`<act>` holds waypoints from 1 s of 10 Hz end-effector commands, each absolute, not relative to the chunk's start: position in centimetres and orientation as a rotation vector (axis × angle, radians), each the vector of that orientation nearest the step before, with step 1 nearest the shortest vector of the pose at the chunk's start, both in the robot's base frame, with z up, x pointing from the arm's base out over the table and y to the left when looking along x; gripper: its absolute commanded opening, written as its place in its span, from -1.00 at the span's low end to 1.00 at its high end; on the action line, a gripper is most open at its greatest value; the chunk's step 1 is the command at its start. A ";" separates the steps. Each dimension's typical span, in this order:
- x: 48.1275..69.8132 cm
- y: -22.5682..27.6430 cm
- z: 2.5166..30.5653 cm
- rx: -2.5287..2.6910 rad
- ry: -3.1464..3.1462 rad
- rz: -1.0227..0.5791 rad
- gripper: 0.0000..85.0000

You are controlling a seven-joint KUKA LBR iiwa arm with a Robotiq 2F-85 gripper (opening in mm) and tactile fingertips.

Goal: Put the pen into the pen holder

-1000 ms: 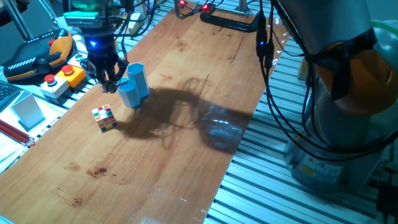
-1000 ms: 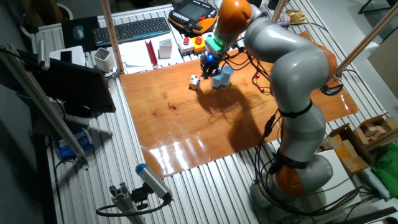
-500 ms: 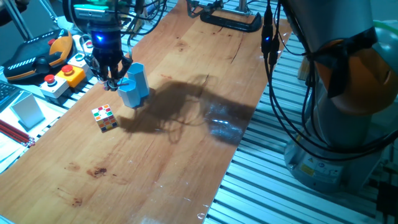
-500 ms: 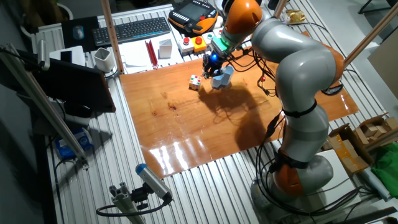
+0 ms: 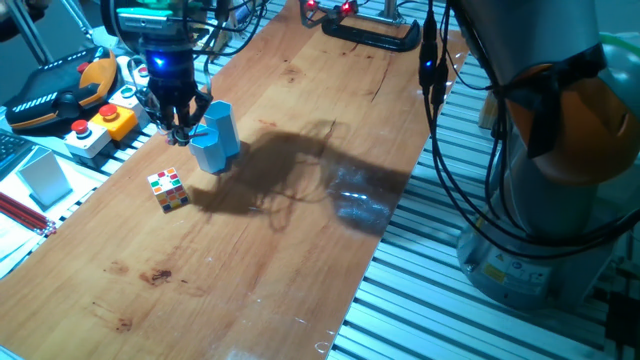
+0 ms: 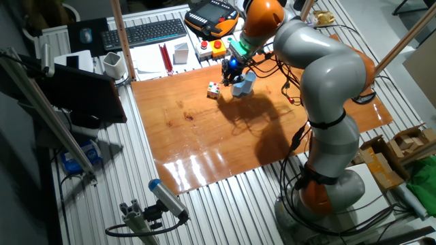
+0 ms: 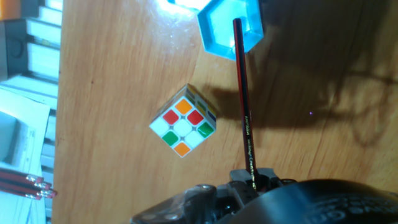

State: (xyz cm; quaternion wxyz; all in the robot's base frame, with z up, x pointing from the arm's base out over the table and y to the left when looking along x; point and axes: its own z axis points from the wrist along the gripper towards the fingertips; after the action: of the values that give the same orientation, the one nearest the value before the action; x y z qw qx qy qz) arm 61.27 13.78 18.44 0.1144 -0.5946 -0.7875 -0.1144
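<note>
Fingers of my gripper (image 7: 252, 177) are clamped on the pen (image 7: 241, 99), a thin, straight reddish-brown stick with fine print along its shaft, whose far end reaches over the open mouth of the pen holder (image 7: 227, 26). That holder is glossy light blue plastic, hexagonal, standing near the table's (image 5: 330, 110) edge by the red-button box (image 5: 100, 125). Beside the pen sits a small multicoloured cube (image 7: 184, 121) on the warm, grained wood.
</note>
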 end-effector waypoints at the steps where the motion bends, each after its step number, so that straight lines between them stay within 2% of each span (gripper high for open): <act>1: 61.3 13.8 18.5 -1.750 -2.312 -0.341 -0.98; 6: 61.3 13.8 18.5 -1.838 -2.248 -0.309 -0.98; 10: 61.3 13.8 18.5 -1.807 -2.195 -0.381 -0.98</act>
State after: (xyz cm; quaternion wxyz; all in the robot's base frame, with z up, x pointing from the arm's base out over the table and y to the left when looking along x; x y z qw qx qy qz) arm 61.27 13.77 18.45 0.1371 -0.6244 -0.7575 -0.1322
